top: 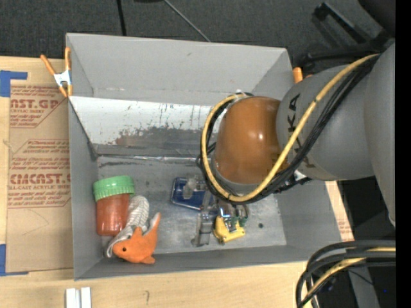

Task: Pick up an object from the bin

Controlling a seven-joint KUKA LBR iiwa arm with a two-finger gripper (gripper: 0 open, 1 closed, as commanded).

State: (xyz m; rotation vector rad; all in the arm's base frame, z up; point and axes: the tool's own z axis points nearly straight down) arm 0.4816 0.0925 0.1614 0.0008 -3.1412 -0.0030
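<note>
Ok so here's where I'm at with the bin [82, 172]. The arm [347, 120] comes in from the right, and its orange cover [247, 140] sits over the middle-right of the floor, so it blocks a lot of my view. The jaws are down low at the front of the bin, right of centre, just below that cover. Honestly I can't tell whether they're open or closed. All I get is a grey metal bit poking down toward the floor, and I don't see anything clearly between them.

Closest stuff:
- a blue thing [186, 194] just left of the jaws, partly tucked under the cover's edge
- a small yellow piece [228, 231] right beside them on the other side, and I can't say if it's loose or touching them

The rest is well apart, over at the left end:
- an orange jar [110, 215] with a green lid [113, 188]
- a white ribbed thing [137, 212] leaning against the jar
- an orange fish toy [136, 244] lying against the front wall, touching the ribbed thing

The back half of the floor is just scuffed metal.
</note>
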